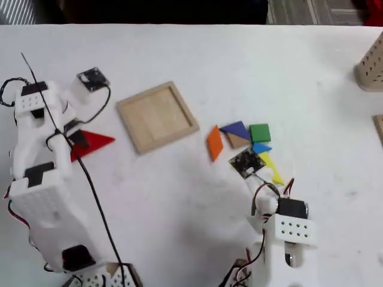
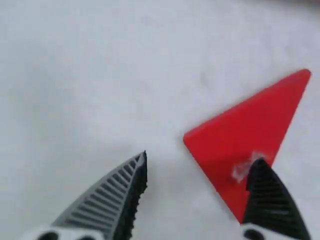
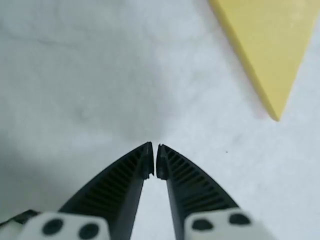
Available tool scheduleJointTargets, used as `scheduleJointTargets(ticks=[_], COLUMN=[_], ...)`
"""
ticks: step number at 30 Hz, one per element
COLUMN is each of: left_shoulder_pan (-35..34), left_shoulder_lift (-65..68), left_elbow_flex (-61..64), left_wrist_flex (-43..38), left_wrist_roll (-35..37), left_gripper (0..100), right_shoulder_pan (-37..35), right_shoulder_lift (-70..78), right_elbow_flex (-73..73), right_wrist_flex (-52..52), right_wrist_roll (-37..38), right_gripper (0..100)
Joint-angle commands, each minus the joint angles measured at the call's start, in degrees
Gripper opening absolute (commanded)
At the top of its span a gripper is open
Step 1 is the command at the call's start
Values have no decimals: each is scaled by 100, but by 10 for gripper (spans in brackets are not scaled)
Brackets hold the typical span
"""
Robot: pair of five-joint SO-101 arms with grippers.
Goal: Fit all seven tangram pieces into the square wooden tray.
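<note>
Opening step: grasping the red triangle (image 2: 250, 120).
Left hand (image 2: 200, 159) apart, off-centre over it; next, centre and close. Right hand (image 3: 154, 150) together.

The left gripper (image 2: 200, 159) hangs over a white table (image 2: 95, 70) with its jaws spread wide apart. Its two dark, ribbed fingers (image 2: 122, 192) end in narrow tips. One tip lies over the edge of a red triangle (image 2: 250, 120) - whether it touches the piece I cannot tell - and the other is over bare table beside the triangle. The triangle lies flat (a small pale mark shows on it next to the fingertip), and its nearest corner falls between the two tips.
</note>
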Motion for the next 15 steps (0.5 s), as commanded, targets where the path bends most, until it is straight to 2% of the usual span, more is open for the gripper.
scheduleJointTargets(ticks=[1, 10, 15], left_shoulder_pan=[48, 127, 127], left_shoulder_lift=[-22, -22, 286], left_elbow_flex=[360, 1055, 782], left_wrist_flex=[18, -756, -791], left_wrist_roll=[-255, -229, -62], left_gripper=[309, 309, 307], right_shoulder_pan=[-31, -31, -31], right_shoulder_lift=[-84, -84, -84], right_elbow_flex=[-18, -18, -18], right_wrist_flex=[-101, -101, -110], right_wrist_roll=[-53, -53, -53], right_gripper=[19, 19, 19])
